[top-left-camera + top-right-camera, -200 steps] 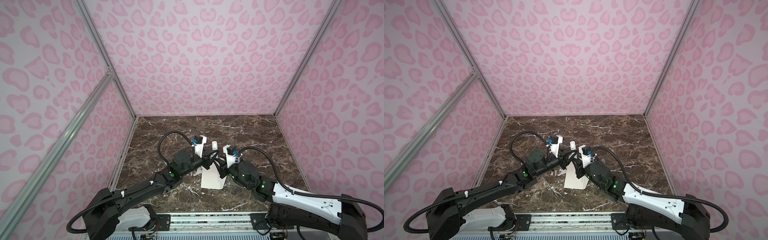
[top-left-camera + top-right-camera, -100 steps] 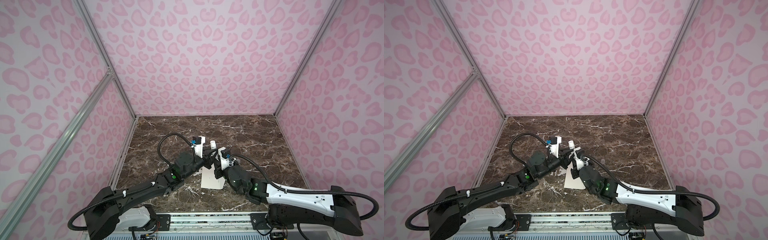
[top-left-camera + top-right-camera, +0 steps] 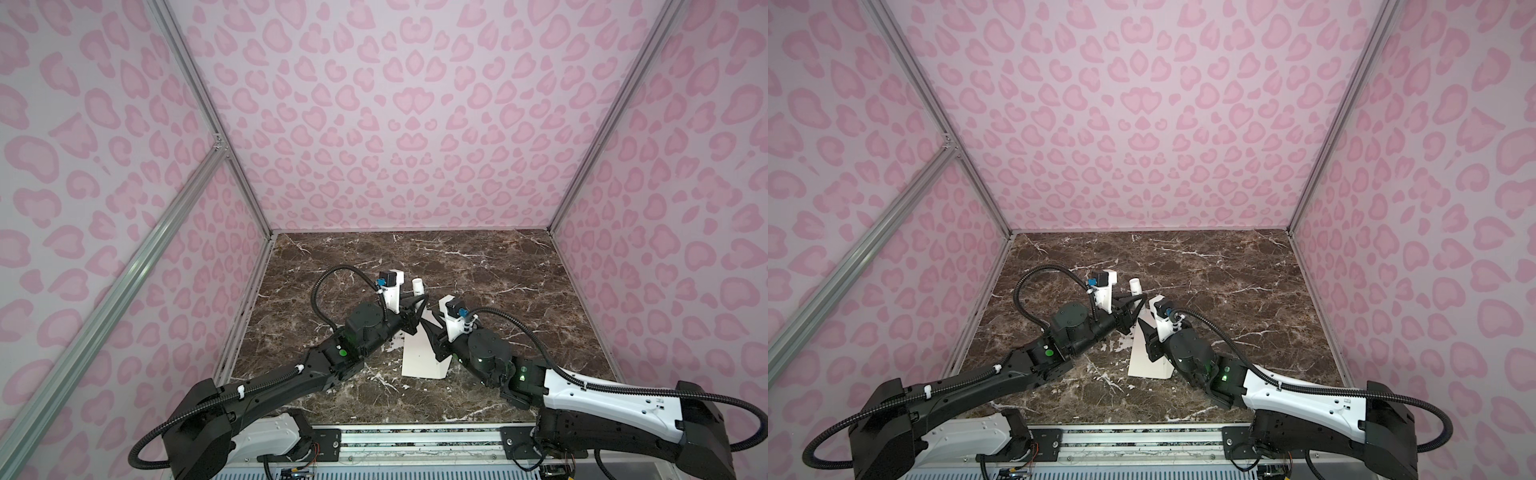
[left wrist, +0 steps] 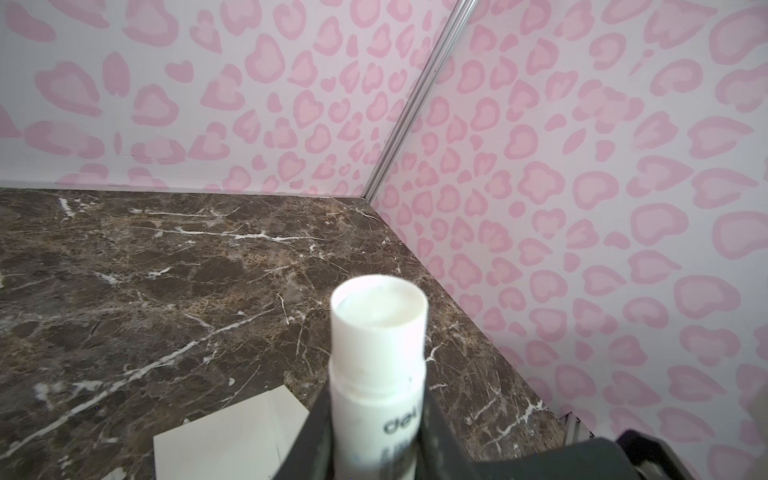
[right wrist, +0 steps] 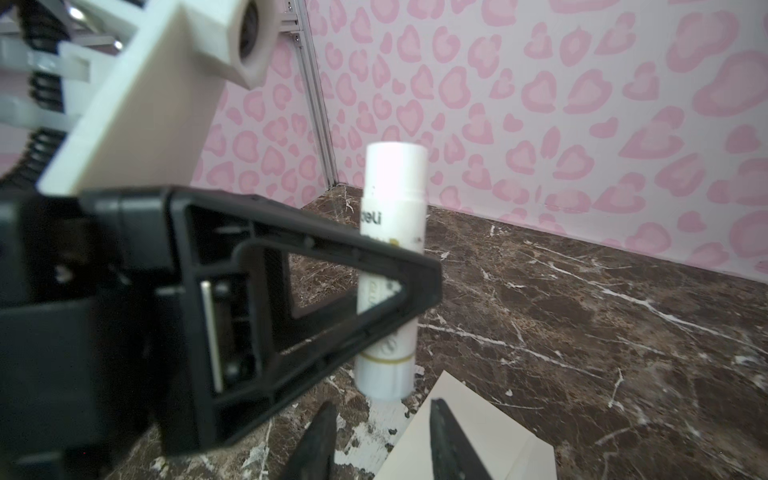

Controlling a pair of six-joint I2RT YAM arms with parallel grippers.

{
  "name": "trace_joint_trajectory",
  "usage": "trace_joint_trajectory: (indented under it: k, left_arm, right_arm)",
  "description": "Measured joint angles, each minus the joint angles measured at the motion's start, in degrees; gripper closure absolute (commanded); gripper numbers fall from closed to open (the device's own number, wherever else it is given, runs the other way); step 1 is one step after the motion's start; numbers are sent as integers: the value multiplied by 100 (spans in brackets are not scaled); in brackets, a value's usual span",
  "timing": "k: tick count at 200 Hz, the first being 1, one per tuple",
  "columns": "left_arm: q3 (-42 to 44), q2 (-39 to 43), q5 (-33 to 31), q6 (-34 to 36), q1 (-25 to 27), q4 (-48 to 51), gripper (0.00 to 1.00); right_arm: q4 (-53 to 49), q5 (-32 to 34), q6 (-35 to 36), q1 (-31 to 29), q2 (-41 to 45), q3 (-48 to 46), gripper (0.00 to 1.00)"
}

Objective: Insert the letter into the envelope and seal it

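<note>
My left gripper (image 3: 419, 302) (image 4: 376, 436) is shut on a white glue stick (image 3: 417, 286) (image 4: 379, 332), held upright with its top uncapped. The cream envelope (image 3: 424, 357) (image 3: 1144, 361) lies flat on the marble just below and between both grippers. My right gripper (image 3: 426, 326) (image 5: 382, 411) is open with nothing between its fingers; it hovers over the envelope's corner (image 5: 478, 432), just short of the glue stick's base (image 5: 384, 374). The letter is not in view.
Pink patterned walls close in the dark marble table (image 3: 478, 270) on three sides. The left arm's finger (image 5: 332, 282) and its white camera mount (image 5: 145, 104) stand close in front of the right wrist camera.
My right gripper swung in toward the glue stick, then drew back to the right, and its jaws have opened. The left gripper has kept its hold on the stick.
</note>
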State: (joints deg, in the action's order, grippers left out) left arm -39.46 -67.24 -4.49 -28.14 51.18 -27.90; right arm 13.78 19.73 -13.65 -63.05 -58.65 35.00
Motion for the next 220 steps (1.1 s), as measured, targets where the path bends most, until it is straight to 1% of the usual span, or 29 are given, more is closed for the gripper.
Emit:
trace_joint_trajectory:
  k: [30, 70, 97, 129, 161, 220]
  left_arm:
    - [42, 179, 68, 22, -184, 125, 96]
    - [68, 302, 195, 20, -264, 160, 96]
    - [70, 273, 278, -31, -273, 140, 96]
    - [74, 153, 330, -96, -269, 85, 96]
    - [85, 114, 415, -138, -243, 33, 96]
    - [85, 66, 431, -177, -166, -57, 96]
  right_arm:
    - [-37, -396, -74, 243, 389, -245, 57]
    - [22, -511, -76, 354, 595, -483, 56]
    - [249, -793, -76, 354, 363, -455, 55]
    - [422, -1099, -79, 348, -92, -140, 54]
    - [619, -1180, -74, 348, -396, 31, 54]
    - [699, -1001, -92, 358, -719, 162, 57]
